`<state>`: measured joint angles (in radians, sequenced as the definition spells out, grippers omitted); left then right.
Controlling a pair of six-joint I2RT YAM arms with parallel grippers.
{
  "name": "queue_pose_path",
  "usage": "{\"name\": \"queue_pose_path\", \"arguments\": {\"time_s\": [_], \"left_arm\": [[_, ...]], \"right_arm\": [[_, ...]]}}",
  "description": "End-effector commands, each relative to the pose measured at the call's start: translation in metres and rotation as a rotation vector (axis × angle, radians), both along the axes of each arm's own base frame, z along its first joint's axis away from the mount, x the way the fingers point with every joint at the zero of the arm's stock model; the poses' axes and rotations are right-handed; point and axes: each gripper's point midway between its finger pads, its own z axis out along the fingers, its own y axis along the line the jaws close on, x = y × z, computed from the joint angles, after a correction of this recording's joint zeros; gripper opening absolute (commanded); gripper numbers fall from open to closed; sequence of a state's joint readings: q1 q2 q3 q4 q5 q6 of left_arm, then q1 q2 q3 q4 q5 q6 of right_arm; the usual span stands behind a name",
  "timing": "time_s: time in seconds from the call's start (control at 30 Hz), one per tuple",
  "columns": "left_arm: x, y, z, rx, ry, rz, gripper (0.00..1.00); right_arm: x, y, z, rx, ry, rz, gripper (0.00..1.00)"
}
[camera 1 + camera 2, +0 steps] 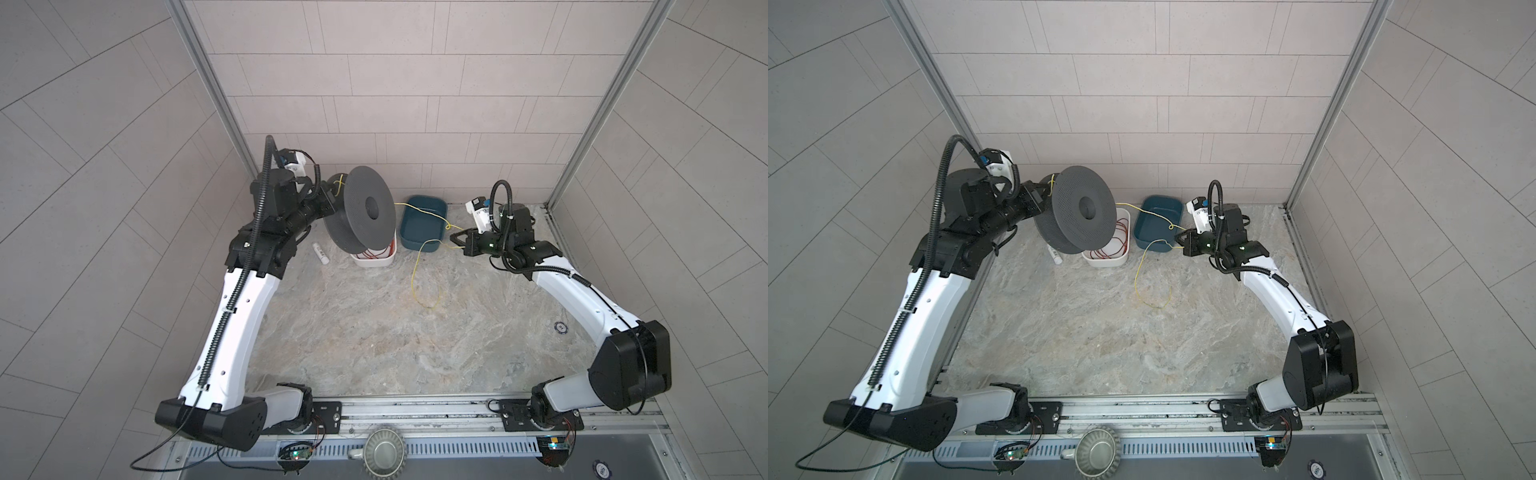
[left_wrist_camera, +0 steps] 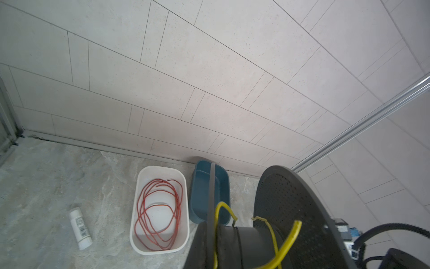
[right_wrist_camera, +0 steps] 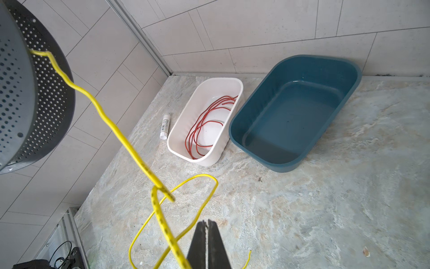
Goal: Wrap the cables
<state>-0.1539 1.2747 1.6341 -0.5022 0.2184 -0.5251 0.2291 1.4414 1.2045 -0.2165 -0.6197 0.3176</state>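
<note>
A dark grey perforated spool [image 1: 365, 208] [image 1: 1084, 208] hangs tilted above the back left of the table, with my left gripper [image 1: 328, 195] [image 1: 1040, 193] shut on its left flange. The yellow cable [image 1: 412, 278] [image 1: 1136, 282] leaves the spool's hub [image 2: 256, 237], crosses over the blue bin to my right gripper [image 1: 452, 240] [image 1: 1177, 239], and hangs in a loose loop down to the table. In the right wrist view my right gripper [image 3: 207, 223] is shut. The cable [image 3: 130, 149] passes close beside its fingers, and none shows between the tips.
A white bin [image 1: 374, 264] [image 3: 204, 160] holding a coiled red wire [image 3: 202, 123] stands under the spool. An empty blue bin [image 1: 424, 247] [image 3: 279, 163] is beside it. A small white tube [image 1: 321, 253] lies left of the bins. A grey cup [image 1: 384, 453] stands at the front rail.
</note>
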Motion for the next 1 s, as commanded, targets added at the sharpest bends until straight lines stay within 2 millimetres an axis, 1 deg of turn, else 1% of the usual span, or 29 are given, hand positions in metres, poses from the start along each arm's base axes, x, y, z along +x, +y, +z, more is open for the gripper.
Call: {"name": "queue_pose_path", "arguments": {"time_s": [0.0,0.17,0.27,0.4,0.5,0.7,0.83,0.97], "left_arm": [[0.004,0.031,0.058,-0.143,-0.188,0.137,0.00],[0.008,0.036,0.054,-0.189,-0.167,0.173,0.00],[0.011,0.047,0.048,-0.214,-0.139,0.235,0.00],[0.016,0.057,0.041,-0.248,-0.122,0.302,0.00],[0.019,0.062,0.037,-0.272,-0.125,0.331,0.00],[0.022,0.074,0.033,-0.252,-0.136,0.398,0.00],[0.027,0.077,0.028,-0.229,-0.132,0.422,0.00],[0.031,0.075,0.024,-0.194,-0.132,0.433,0.00]], "right_arm": [[0.001,-0.019,-0.020,-0.065,0.056,-0.080,0.00],[-0.006,-0.001,-0.032,-0.160,0.051,-0.023,0.00],[-0.015,0.010,-0.034,-0.225,0.020,0.010,0.00],[-0.033,0.035,-0.035,-0.336,-0.035,0.073,0.00],[-0.042,0.049,-0.036,-0.358,-0.054,0.108,0.00],[-0.062,0.080,-0.042,-0.448,-0.103,0.188,0.00],[-0.075,0.100,-0.036,-0.491,-0.151,0.238,0.00],[-0.087,0.121,-0.027,-0.539,-0.196,0.286,0.00]]}}
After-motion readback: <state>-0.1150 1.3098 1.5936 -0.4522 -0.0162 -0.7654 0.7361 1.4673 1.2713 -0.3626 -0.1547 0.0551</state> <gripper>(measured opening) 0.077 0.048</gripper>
